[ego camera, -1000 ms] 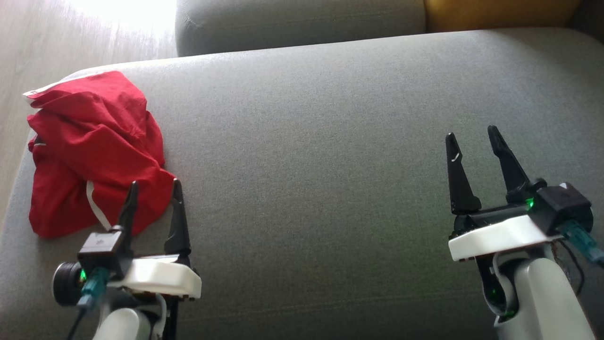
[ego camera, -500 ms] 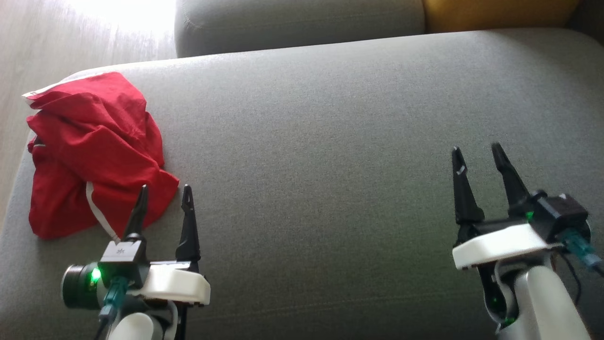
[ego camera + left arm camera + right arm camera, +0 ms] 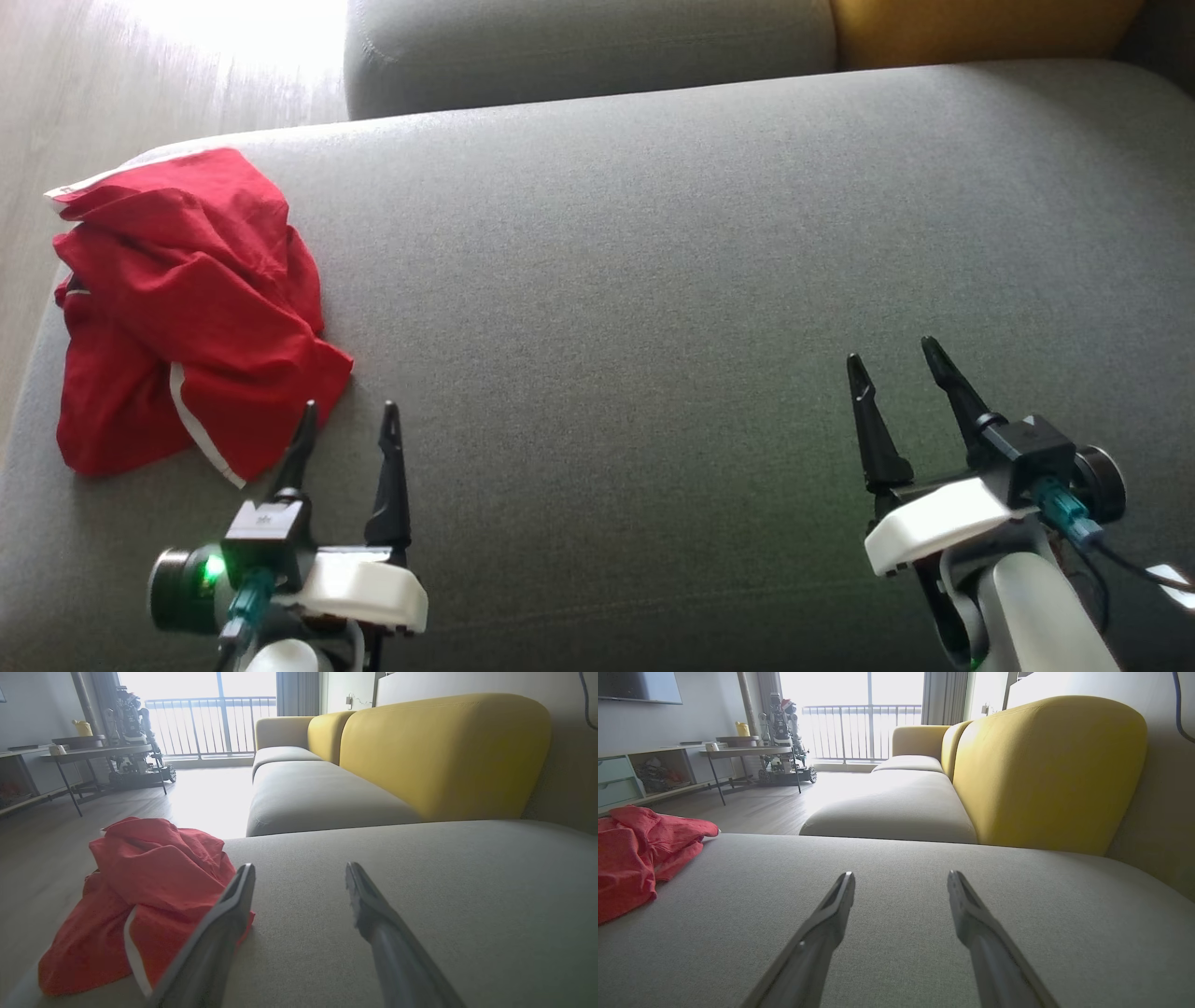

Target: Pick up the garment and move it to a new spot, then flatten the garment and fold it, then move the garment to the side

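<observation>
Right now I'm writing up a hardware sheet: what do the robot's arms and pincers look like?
The left pincer and right pincer each have two long, tapered black fingers on a white moulded wrist plate. Beside each sits a black round-lensed camera with a teal cable plug; the left camera shows a green light. The right forearm is pale grey-white.

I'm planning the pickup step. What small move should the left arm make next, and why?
Probably nudge the left gripper forward and leftward onto the red garment: its jaws stand open and empty, the crumpled cloth lies just ahead of it, and the right gripper is far off.
</observation>
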Robot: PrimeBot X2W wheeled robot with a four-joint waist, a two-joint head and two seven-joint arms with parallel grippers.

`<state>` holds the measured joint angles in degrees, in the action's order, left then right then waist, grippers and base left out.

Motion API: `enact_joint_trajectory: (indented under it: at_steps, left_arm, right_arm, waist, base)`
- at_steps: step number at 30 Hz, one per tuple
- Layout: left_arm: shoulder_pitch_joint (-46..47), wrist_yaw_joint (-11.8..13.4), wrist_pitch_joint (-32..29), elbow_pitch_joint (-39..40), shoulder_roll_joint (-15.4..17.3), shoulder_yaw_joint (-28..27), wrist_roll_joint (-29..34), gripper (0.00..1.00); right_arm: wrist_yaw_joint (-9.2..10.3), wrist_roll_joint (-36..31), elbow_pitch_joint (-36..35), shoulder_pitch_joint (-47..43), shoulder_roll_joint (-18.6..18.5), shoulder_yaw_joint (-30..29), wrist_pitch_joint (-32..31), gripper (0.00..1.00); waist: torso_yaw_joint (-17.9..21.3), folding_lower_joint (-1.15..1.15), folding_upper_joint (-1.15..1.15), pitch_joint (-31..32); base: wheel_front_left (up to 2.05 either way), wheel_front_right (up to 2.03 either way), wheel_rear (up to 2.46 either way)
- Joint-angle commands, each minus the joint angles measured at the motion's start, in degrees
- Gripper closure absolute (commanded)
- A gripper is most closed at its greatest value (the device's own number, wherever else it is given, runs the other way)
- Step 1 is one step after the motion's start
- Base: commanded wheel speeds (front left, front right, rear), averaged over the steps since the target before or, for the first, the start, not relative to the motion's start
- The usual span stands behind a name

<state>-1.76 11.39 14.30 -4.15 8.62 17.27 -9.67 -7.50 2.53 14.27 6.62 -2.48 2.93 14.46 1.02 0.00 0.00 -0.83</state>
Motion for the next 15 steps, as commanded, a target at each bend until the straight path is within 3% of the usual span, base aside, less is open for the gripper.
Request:
enact_joint_trajectory:
  at_steps: [1,15]
  left_arm:
    - [2.3,-0.8,0.7,1.1,-0.1,-2.6,0.4,0.00]
    - [2.3,-4.2,0.7,-1.1,-2.4,-5.4,3.2,0.00]
  right_arm:
    - [0.01,0.4,-1.4,3.0,-0.4,1.5,0.5,0.00]
    - [0.01,1.2,-1.2,3.1,-0.4,1.8,0.5,0.00]
  waist:
    - [0.0,0.00,0.00,0.0]
    - [-0.1,0.00,0.00,0.0]
  base:
    - [0.00,0.00,0.00]
    - [0.00,0.00,0.00]
